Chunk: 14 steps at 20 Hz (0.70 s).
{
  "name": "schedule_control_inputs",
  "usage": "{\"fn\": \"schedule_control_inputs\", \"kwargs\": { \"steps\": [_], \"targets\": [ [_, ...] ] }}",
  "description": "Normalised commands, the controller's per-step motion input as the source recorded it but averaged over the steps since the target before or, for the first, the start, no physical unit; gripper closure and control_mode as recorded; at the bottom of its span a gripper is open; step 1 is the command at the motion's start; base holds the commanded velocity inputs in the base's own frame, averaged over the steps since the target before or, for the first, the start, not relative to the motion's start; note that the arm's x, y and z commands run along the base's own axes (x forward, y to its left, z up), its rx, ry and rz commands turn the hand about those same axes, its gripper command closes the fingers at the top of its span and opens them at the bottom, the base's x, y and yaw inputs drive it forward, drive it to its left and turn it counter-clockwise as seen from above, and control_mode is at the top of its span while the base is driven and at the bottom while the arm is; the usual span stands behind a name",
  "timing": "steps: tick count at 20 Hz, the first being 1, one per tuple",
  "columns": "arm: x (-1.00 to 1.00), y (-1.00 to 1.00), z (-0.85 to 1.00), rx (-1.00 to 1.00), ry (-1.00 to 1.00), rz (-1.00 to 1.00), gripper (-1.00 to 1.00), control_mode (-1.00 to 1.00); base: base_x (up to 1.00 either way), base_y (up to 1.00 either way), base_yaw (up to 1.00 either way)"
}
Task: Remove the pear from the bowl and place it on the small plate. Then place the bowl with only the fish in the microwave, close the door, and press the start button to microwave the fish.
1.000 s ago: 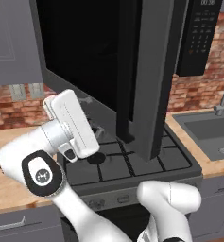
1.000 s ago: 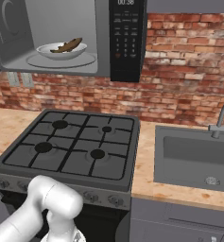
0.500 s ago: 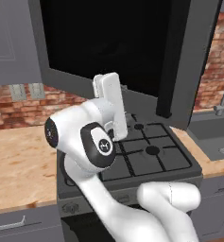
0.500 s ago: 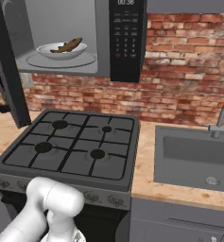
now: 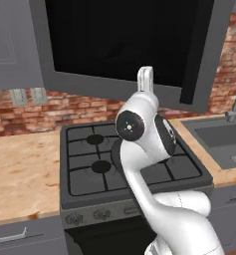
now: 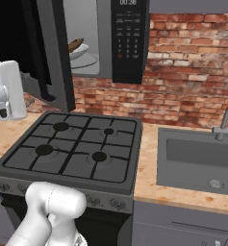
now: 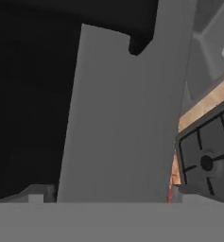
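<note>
Since the bowl (image 6: 80, 50) with the fish (image 6: 75, 44) sits inside the microwave (image 6: 103, 38), the pincer — spread wide, gripping nothing — presses against the door (image 5: 129, 45) to shut it.

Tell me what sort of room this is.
A home kitchen, by the look of it: a gas stove set in a wooden counter, a microwave mounted above it, and a sink against a brick wall.

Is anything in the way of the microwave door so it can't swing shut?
Nothing visible blocks it. The door hangs partly open, and the bowl with the fish sits well inside the microwave, not sticking out past the opening.
</note>
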Motion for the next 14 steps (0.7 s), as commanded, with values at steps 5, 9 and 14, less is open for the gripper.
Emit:
{"fn": "schedule_control_inputs", "kwargs": {
  "steps": [5, 9, 14],
  "targets": [
    [0.55, -0.44, 0.11, 0.14, 0.0, 0.25, -1.0, -1.0, 0.0, 0.0, 0.0],
    [0.62, -0.22, 0.15, 0.12, 0.0, 0.18, -1.0, -1.0, 0.0, 0.0, 0.0],
    [0.58, -0.13, 0.11, 0.11, 0.0, 0.16, -1.0, -1.0, 0.0, 0.0, 0.0]
  ]
}}
